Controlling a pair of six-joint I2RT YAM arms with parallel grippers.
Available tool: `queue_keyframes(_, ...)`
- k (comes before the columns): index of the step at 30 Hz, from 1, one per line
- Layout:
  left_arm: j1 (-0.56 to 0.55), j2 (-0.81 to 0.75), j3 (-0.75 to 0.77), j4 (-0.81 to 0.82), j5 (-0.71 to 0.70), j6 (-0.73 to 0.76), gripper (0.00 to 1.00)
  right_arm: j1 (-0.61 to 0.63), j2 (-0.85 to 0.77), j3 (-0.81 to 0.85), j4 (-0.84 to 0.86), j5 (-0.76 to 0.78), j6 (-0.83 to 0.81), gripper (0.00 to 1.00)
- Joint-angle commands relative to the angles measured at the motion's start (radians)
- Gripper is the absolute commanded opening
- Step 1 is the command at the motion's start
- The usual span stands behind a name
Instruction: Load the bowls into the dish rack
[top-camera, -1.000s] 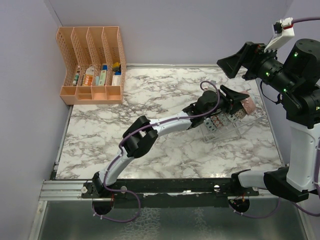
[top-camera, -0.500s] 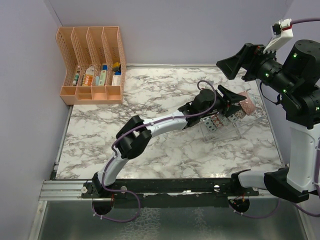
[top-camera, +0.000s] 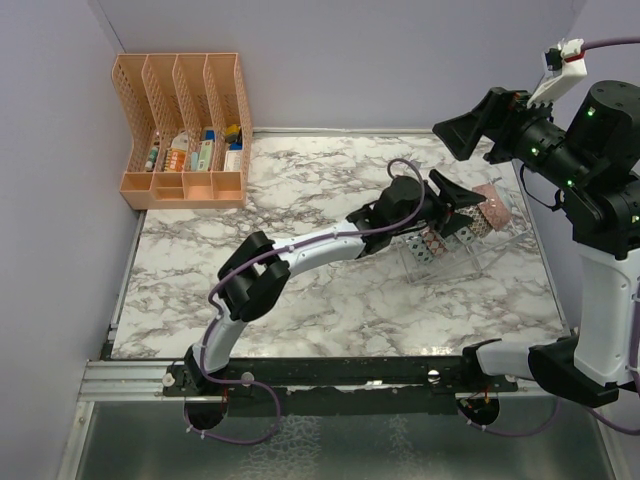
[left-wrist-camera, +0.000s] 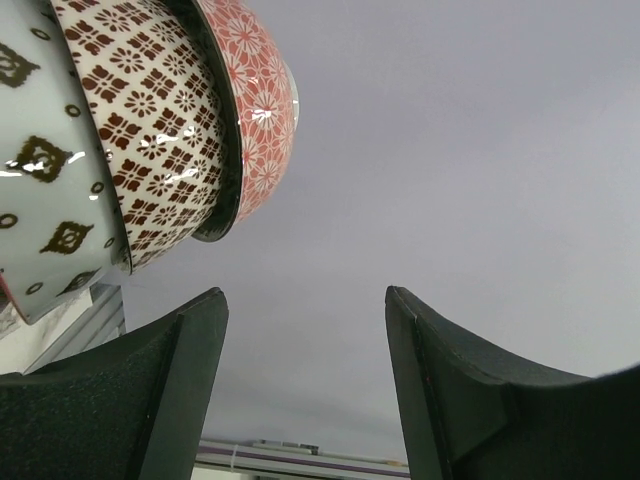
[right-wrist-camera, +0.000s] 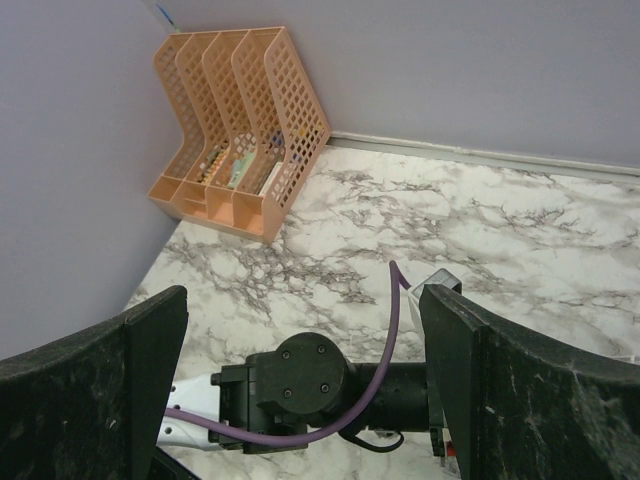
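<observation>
The clear dish rack (top-camera: 478, 258) stands at the right of the marble table and holds bowls on edge. The left wrist view shows three of them side by side at upper left: a grey-green bowl (left-wrist-camera: 40, 170), a beige-brown bowl (left-wrist-camera: 150, 130) and a red/pink bowl (left-wrist-camera: 258, 90). The red/pink bowl (top-camera: 492, 212) and the beige-brown bowl (top-camera: 432, 246) also show from above. My left gripper (top-camera: 466, 210) (left-wrist-camera: 305, 295) is open and empty, right beside these bowls. My right gripper (top-camera: 472, 128) (right-wrist-camera: 300, 305) is open and empty, raised high above the rack. The other bowls are partly hidden.
A peach slotted file organizer (top-camera: 185, 130) (right-wrist-camera: 240, 130) with small items stands in the back left corner against the wall. The left arm (top-camera: 300, 255) stretches diagonally across the table; its wrist (right-wrist-camera: 310, 380) lies under the right gripper. Walls close the left and back sides.
The left arm's elbow has swung to the left and its gripper has drawn back a little from the rack. The right arm has not moved.
</observation>
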Motion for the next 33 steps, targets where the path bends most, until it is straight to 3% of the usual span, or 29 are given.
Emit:
queue_keyframes(1, 0.017, -0.090, -0.007, -0.060, 0.022, 0.069, 0.69, -0.007, -0.017, -0.003, 0.014, -0.022, 0.000, 0.99)
queue_keyframes(6, 0.055, -0.160, -0.015, -0.160, 0.042, 0.179, 0.98, -0.007, -0.013, -0.001, 0.026, -0.029, 0.001, 0.99)
queue_keyframes(11, 0.114, -0.263, -0.058, -0.295, 0.060, 0.313, 0.99, -0.007, -0.032, -0.030, 0.056, -0.022, 0.007, 0.99)
queue_keyframes(18, 0.205, -0.370, -0.096, -0.623, 0.100, 0.565, 0.99, -0.007, -0.019, -0.027, 0.063, -0.026, 0.013, 0.99)
queue_keyframes(26, 0.241, -0.543, -0.062, -1.018, -0.314, 0.833, 0.99, -0.007, -0.003, -0.049, 0.077, -0.050, 0.024, 0.99)
queue_keyframes(33, 0.248, -0.591, 0.026, -1.262, -0.595, 0.873, 0.99, -0.007, -0.002, -0.099, 0.121, -0.079, 0.037, 0.99)
